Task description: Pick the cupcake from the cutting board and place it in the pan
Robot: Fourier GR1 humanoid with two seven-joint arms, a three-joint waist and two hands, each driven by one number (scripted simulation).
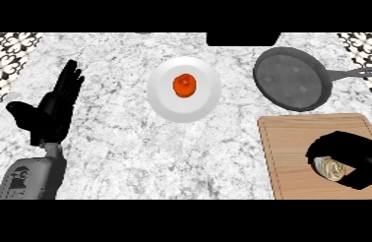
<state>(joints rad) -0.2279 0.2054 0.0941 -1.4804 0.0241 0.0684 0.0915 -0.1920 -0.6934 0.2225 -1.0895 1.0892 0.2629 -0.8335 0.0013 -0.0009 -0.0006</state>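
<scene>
The cupcake (330, 168), pale with a swirled cream top, sits on the wooden cutting board (291, 147) at the lower right. My right hand (349, 150) is curled round it from above and the right, hiding most of it. The dark grey pan (291, 78) lies on the counter just behind the board, its handle pointing right. My left hand (54, 105) rests open at the far left, fingers pointing up, away from the board and pan.
A white plate (163, 101) holding a small orange-red item (184, 85) stands in the middle of the marble counter. A black block (242, 38) sits at the back edge. Patterned floor tiles show in both upper corners.
</scene>
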